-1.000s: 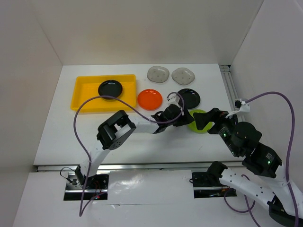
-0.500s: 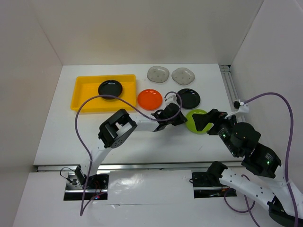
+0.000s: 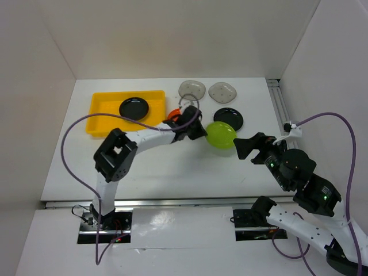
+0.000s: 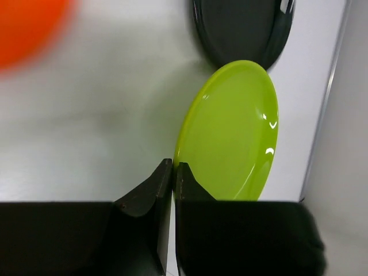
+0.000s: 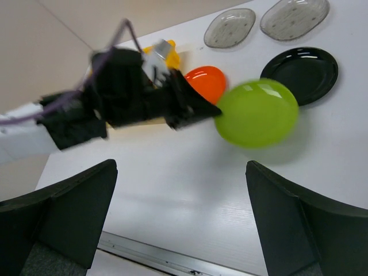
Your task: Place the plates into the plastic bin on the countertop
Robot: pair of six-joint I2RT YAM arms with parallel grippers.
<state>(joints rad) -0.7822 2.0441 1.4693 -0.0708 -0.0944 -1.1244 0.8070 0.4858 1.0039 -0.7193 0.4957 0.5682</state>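
Lime-green plate [image 4: 236, 132], pinched in left pincer [image 4: 173, 168]

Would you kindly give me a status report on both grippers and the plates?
Left gripper shut on lime plate, in the air. Right gripper open, empty. One black plate in bin.

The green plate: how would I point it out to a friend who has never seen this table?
Start at the white table and go right from the yellow bin, past the left gripper. The lime-green plate is just in front of a black plate. It is the only green dish, and the only one pinched by its rim in closed jaws.
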